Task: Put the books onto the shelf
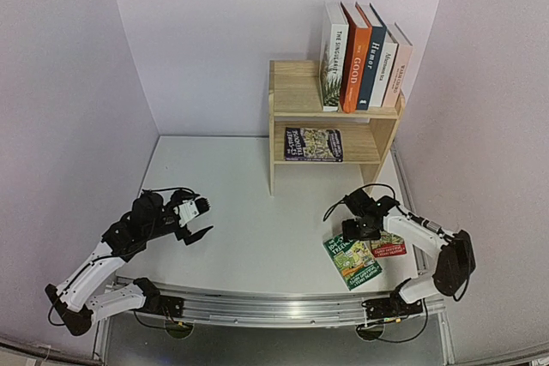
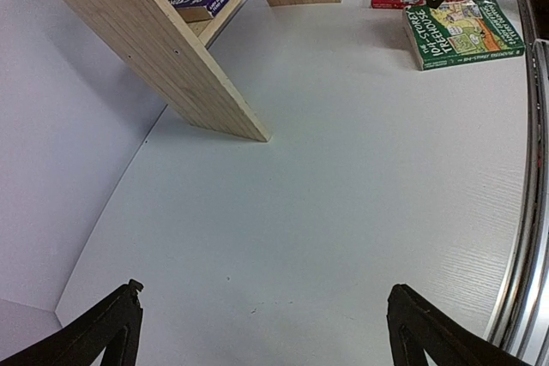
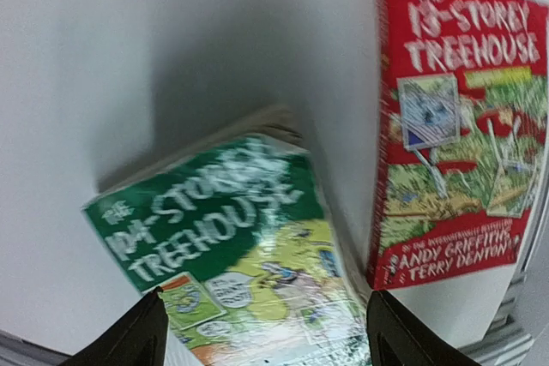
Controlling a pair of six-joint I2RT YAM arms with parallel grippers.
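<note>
Hovering right above the green book [image 1: 353, 261], the right pincer [image 1: 359, 232] gapes wide, nothing held. The left pincer [image 1: 196, 220] idles fully spread, empty, over at 9 o'clock. Best bet: drop squarely, straddle the narrow width, and keep off the red book [image 1: 390, 246] just beside it at 2 o'clock. Green lies flat on the table [image 1: 249, 203], long axis 11-to-5, title end toward the shelf [image 1: 296, 92] at 12.
</note>
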